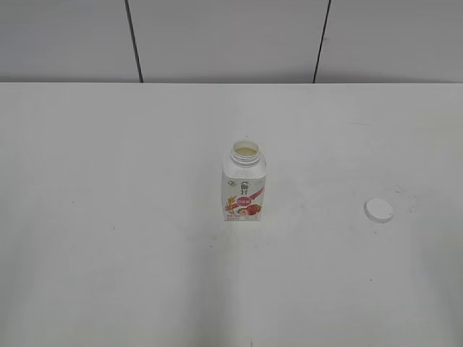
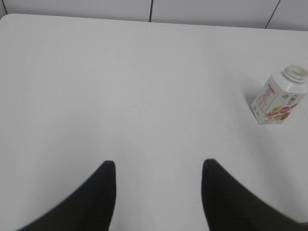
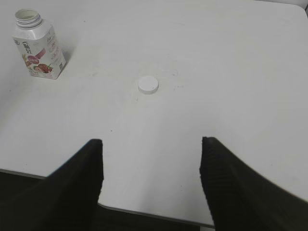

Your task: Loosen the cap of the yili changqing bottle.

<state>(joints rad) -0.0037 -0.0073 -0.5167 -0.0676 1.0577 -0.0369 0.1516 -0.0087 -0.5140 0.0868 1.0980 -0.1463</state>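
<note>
Exterior view: squarish carton-like bottle uncapped, round flat cap apart; both grippers spread.

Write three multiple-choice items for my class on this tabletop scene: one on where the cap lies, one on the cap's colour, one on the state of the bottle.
1. Seen from the exterior view, where is the cap?
A. On the bottle's neck
B. On the table, to the right of the bottle
C. In a gripper

2. What colour is the cap?
A. Red
B. Blue
C. White

3. What state is the yili changqing bottle in?
A. Upright, neck open
B. Lying on its side
C. Upright, capped

Answers: 1 B, the cap lies flat on the table apart from the bottle. 2 C, it nearly matches the white table. 3 A, it stands with its bare neck showing a pale inside.
</note>
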